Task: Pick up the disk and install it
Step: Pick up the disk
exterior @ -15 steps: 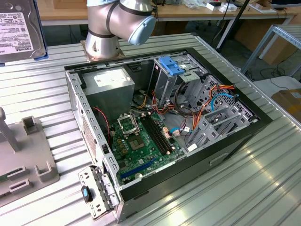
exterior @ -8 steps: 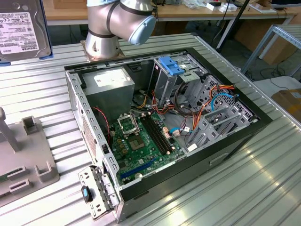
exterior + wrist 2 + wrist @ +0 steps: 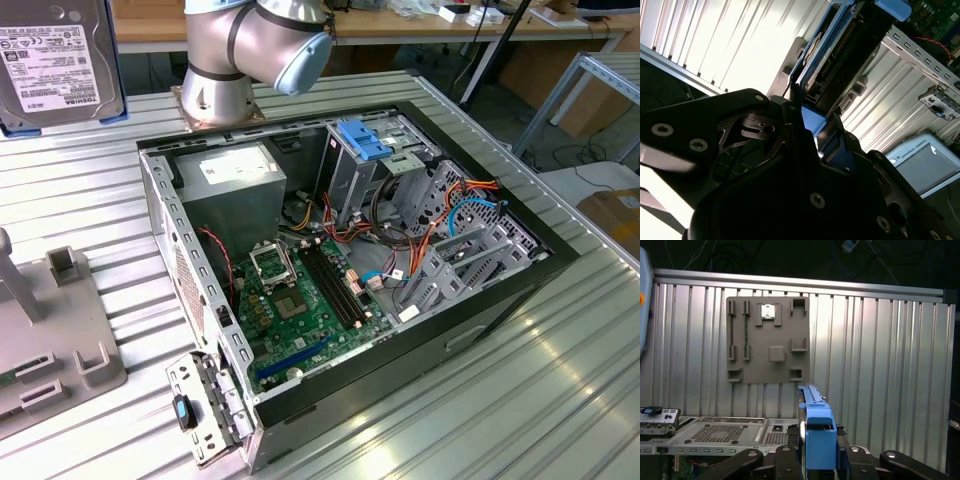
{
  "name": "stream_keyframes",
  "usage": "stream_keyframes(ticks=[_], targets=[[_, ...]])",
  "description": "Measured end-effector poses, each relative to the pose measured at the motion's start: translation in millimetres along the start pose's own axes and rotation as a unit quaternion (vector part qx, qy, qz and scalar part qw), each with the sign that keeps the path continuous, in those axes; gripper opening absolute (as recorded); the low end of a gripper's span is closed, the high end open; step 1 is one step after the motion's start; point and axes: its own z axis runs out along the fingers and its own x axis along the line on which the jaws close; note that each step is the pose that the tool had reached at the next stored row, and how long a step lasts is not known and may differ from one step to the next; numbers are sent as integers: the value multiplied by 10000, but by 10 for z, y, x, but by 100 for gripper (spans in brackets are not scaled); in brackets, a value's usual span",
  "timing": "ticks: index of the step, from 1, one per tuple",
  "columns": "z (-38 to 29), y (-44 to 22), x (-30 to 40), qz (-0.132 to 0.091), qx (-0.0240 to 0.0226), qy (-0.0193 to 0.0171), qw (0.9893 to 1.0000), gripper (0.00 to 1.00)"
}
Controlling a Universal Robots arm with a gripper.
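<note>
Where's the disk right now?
Clamped in the gripper, the disk shows at the exterior view's top left, left of the arm's base and the computer case.

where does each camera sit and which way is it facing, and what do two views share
Exterior view: off the arm, above the ribbed metal table, looking down into the open black computer case; the arm's grey joint shows.
First wrist view: on the wrist, looking past the gripper at the flat grey fixture plate on the table.
Second wrist view: on the wrist, looking along the gripper's black body toward the table.
Shared: both wrist views show the silver-grey, blue-railed disk clamped in the gripper.
</note>
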Motion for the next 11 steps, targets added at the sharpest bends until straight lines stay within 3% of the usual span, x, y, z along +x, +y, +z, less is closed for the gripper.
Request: stream_keyframes(ticks=[3, 7, 10, 11], targets=[[-1, -118, -5, 0, 0, 0, 10000, 36], [-2, -196, -9, 0, 0, 0, 10000, 36], [-3, -320, -18, 0, 0, 0, 10000, 36], [-3, -333, -19, 0, 0, 0, 10000, 36]])
